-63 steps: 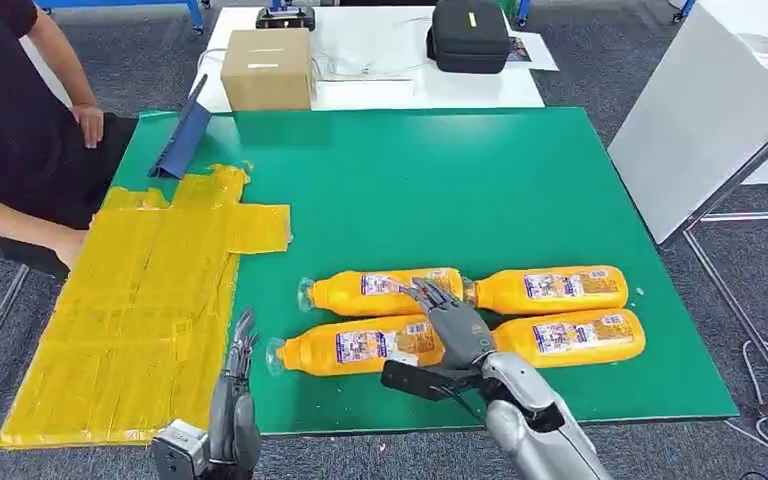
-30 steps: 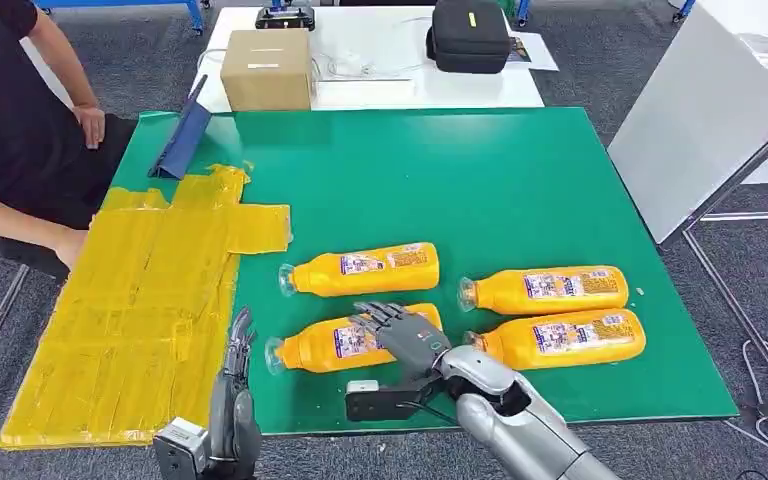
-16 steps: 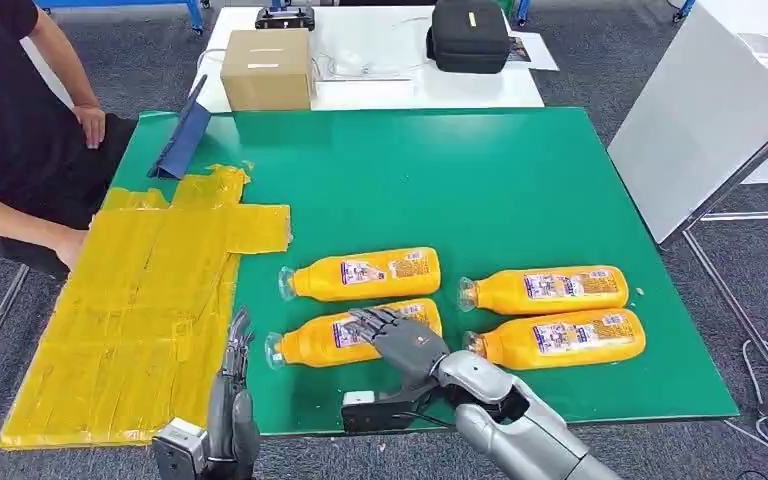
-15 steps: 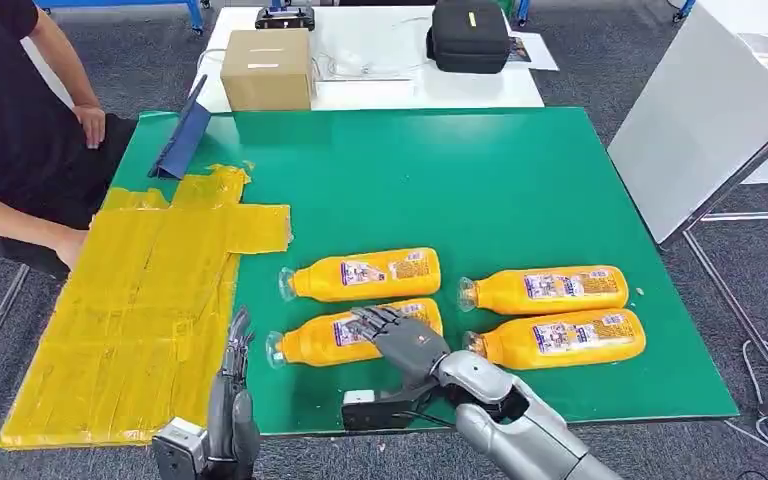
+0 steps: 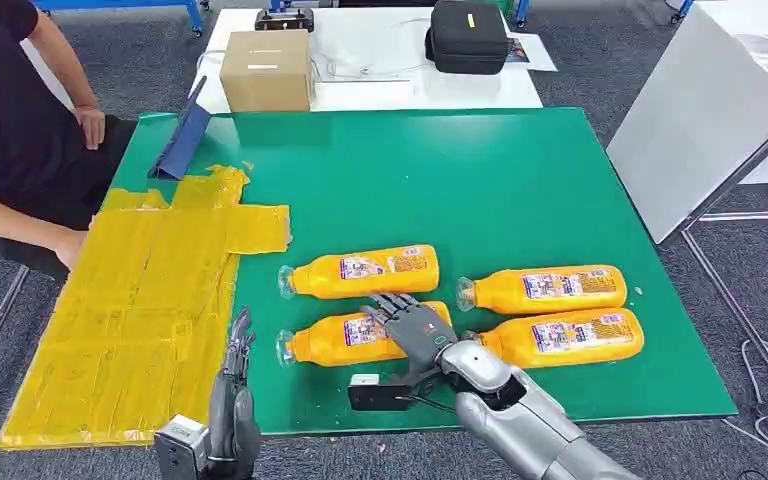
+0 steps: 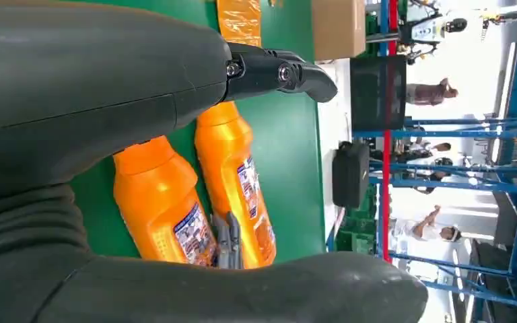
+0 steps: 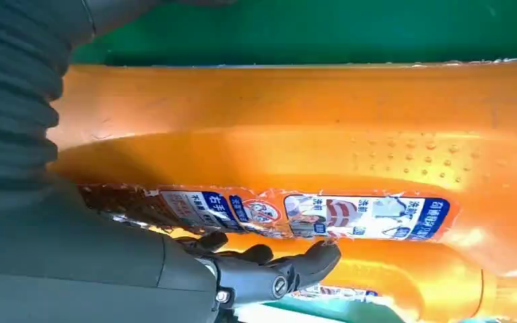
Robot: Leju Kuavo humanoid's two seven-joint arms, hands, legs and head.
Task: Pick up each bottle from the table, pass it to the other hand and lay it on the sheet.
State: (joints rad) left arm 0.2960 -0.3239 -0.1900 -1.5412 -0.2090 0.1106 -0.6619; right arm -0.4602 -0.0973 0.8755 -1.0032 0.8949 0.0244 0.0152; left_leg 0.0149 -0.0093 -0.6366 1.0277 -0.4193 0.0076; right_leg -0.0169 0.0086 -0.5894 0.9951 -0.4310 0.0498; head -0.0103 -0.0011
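Head view: right hand [image 5: 415, 328] lies fingers spread across orange bottle [image 5: 345, 338], grip uncertain; label [image 7: 296, 214] print too small to read. Left hand [image 5: 232, 400] empty, fingers extended.

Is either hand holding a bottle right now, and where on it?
The right hand lies over the labelled body of the near-left orange plastic bottle, which lies on the table; a closed grip cannot be told. The left hand holds nothing.

floor: grey carpet [image 5: 600, 70] | white table [image 5: 380, 85] behind | cardboard box [image 5: 266, 68], black case [image 5: 468, 36] on it
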